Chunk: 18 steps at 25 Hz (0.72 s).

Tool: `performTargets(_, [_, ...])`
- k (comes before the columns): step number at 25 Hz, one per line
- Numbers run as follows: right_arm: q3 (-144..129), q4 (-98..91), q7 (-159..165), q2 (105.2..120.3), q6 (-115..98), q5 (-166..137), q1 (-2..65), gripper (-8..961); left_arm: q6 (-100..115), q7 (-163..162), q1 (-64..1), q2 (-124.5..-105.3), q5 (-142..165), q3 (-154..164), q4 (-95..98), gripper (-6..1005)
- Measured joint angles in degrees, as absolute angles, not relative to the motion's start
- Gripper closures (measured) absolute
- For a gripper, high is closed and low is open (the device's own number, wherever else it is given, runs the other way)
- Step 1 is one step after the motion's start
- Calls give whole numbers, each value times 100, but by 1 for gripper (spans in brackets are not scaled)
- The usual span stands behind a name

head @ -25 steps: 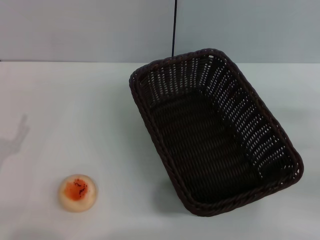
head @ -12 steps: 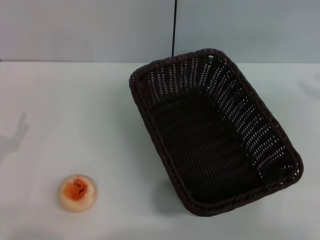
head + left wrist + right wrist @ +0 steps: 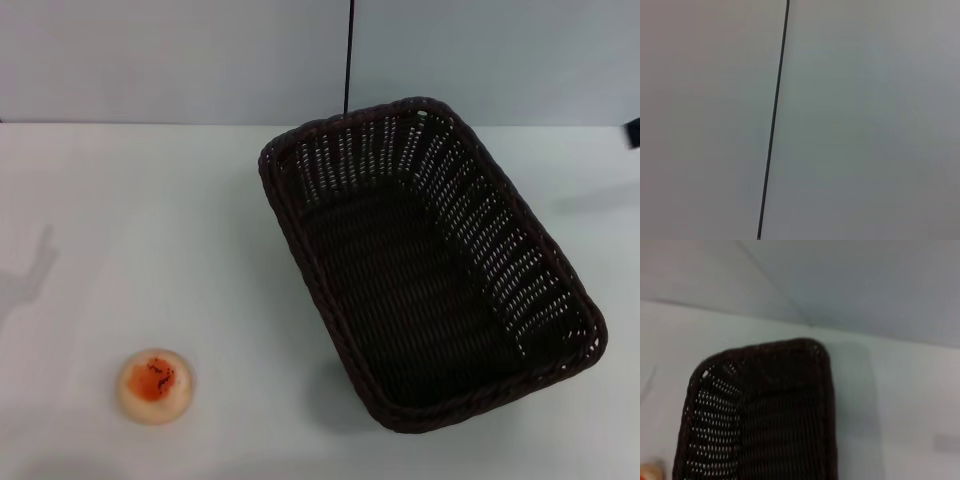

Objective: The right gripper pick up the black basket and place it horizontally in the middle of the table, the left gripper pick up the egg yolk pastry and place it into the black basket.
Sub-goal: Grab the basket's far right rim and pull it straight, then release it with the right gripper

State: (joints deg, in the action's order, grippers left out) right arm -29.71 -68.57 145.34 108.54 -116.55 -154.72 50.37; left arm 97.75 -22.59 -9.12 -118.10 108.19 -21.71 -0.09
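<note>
The large rectangular dark woven wicker basket [image 3: 430,265] sat right of centre on the plain white worktop [image 3: 150,220], its long axis running diagonally from far-left to near-right. A dark sliver of the right hand [image 3: 633,132] showed at the far right edge, nearer the basket than the unseen left hand; whether it was open or gripping anything could not be determined. The small round cream egg yolk pastry with an orange-red top [image 3: 155,385] lay near-left, well apart from the basket.

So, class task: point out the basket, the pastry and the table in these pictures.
basket [image 3: 425,270]: head view, on its woven floor.
pastry [image 3: 155,385]: head view, on its orange speckled top.
table [image 3: 150,220]: head view, on a bare white stretch left of the basket.
</note>
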Motion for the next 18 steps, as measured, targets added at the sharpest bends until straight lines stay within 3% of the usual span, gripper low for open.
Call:
performTargets(13, [-3586, -4347, 14655, 11135, -9465, -15353, 5420, 309, 9793, -2259, -911, -11807, 10819, -2177, -1, 182])
performTargets(18, [-4023, -4121, 14647, 11370, -9024, -15322, 5509, 316, 9754, -2251, -971, -11804, 10810, -2180, 28, 184])
